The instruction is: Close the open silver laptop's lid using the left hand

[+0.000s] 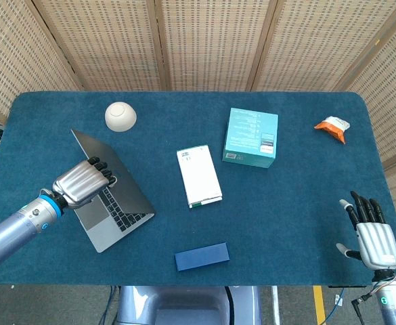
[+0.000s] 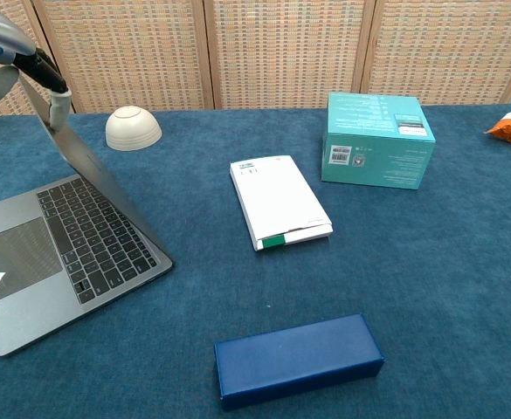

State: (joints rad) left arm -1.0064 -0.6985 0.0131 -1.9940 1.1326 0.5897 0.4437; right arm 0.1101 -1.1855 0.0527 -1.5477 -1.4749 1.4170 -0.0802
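The silver laptop [image 1: 116,203] [image 2: 72,240] lies at the table's front left, its lid [image 1: 110,166] [image 2: 98,179] tilted forward over the keyboard, roughly half lowered. My left hand [image 1: 82,181] [image 2: 28,70] rests on the lid's upper edge, fingers curled over it and pressing it down. My right hand [image 1: 374,233] hovers open at the table's front right corner, far from the laptop; the chest view does not show it.
A white bowl [image 1: 120,116] sits upside down behind the laptop. A white booklet [image 1: 199,176] lies mid-table, a teal box [image 1: 251,137] behind it, a blue case [image 1: 202,256] at the front edge, an orange packet [image 1: 332,126] far right.
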